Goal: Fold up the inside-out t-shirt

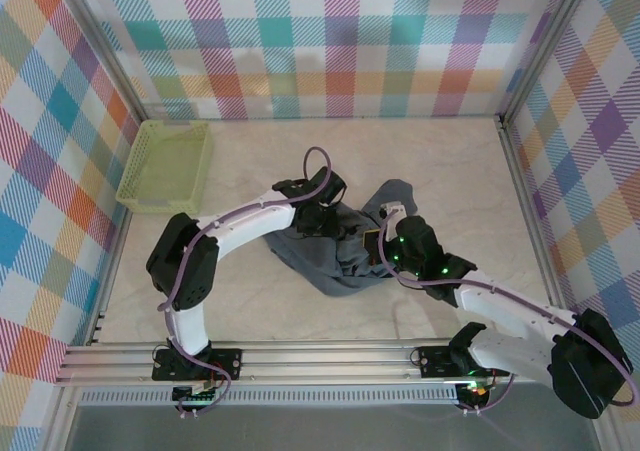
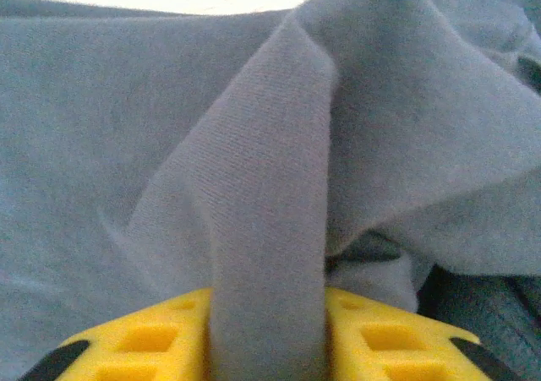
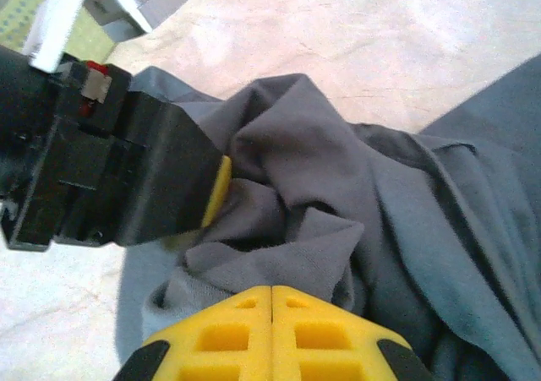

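Here the t-shirt (image 1: 320, 266) lies bunched on the desk (image 1: 440, 171), right of the basket (image 1: 165, 166). The left fingers (image 2: 144, 339) pinch a ridge running straight ahead; the right fingers (image 3: 224, 334), closed, touch cloth farther from the basket.

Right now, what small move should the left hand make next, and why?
Probably lift the left hand slightly and draw leftward: a ridge of the inside-out t-shirt sits between its fingers, and the shirt lies bunched, not flat.
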